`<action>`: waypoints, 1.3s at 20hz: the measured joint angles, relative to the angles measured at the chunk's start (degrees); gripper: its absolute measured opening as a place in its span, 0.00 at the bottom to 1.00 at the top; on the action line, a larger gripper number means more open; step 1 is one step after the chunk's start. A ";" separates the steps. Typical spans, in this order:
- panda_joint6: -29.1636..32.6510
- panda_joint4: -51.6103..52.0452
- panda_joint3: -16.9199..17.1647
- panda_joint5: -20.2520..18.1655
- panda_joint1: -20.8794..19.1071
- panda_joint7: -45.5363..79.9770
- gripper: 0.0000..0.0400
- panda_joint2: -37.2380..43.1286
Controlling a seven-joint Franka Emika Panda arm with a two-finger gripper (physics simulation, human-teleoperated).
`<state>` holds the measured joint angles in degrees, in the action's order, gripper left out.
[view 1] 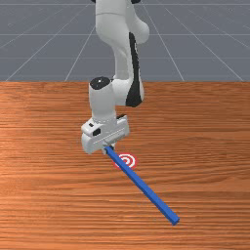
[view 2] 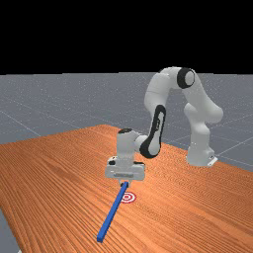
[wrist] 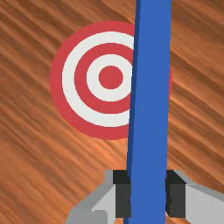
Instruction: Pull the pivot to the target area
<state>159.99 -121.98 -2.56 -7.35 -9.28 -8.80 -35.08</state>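
A long, straight bar of plain blue, square-edged [view 1: 142, 186], is held near one end above or on the table; whether the wood is touched by it cannot be told. In the front view it is slanted from the gripper [view 1: 108, 148] down toward the front view's right, and in the far view its free end is pointed toward the bottom and the far view's left. The bar is clasped near that upper end, with a dark pad [wrist: 123, 194] pressed to each of its two long sides, as is seen in the wrist view.

A round target of red and white rings [wrist: 110, 77] is crossed by the bar just beyond the fingers; one side of the rings is covered, while the red centre is left uncovered beside the bar. The target is set on the orange-brown wooden table [view 1: 49, 195]. The white and grey arm [view 2: 158, 89] is bent over the table, its hand pointed downward, and grey floor [view 1: 29, 49] is seen behind.
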 joint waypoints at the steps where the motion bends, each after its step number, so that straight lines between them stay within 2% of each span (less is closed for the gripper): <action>1: 0.34 -0.24 0.42 -0.47 0.89 2.00 0.25 0.11; 2: 0.98 -0.57 1.79 -1.93 2.77 7.21 0.24 0.23; 3: 0.79 -1.00 -0.51 -4.16 0.67 6.07 0.24 0.43; 4: -0.82 -1.24 -5.54 -7.98 -4.54 0.94 0.24 0.27; 6: 0.16 -3.75 -7.13 -9.13 -6.45 -0.70 0.24 1.38; 7: -0.05 -4.97 -9.22 -10.72 -8.87 -3.01 0.26 1.79; 8: 1.28 -6.89 -9.32 -10.69 -9.10 -2.96 0.24 2.71; 9: 2.18 -8.34 -1.69 -5.14 -1.38 4.56 0.24 4.15; 10: 2.57 -9.43 -1.82 -5.27 -1.59 4.36 0.24 4.65; 11: 6.81 -11.79 4.79 -1.94 5.33 9.27 0.24 5.06; 13: 6.84 -12.56 11.82 1.51 12.74 14.53 0.26 4.76; 14: 6.41 -13.17 9.03 0.96 9.79 12.94 0.24 6.30; 15: 7.22 -14.37 8.48 0.47 9.35 12.40 0.24 7.23; 16: 7.30 -15.53 0.19 -5.21 1.00 7.29 0.24 8.34; 20: 9.61 -19.91 -0.77 -6.29 -0.07 6.63 0.24 10.21; 24: 11.24 -22.42 -0.27 -8.68 0.37 10.16 0.25 11.18; 26: 11.66 -23.31 -0.76 -8.83 -0.81 8.96 0.25 11.56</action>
<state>171.64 -145.29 -3.32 -16.18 -10.09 0.16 -23.52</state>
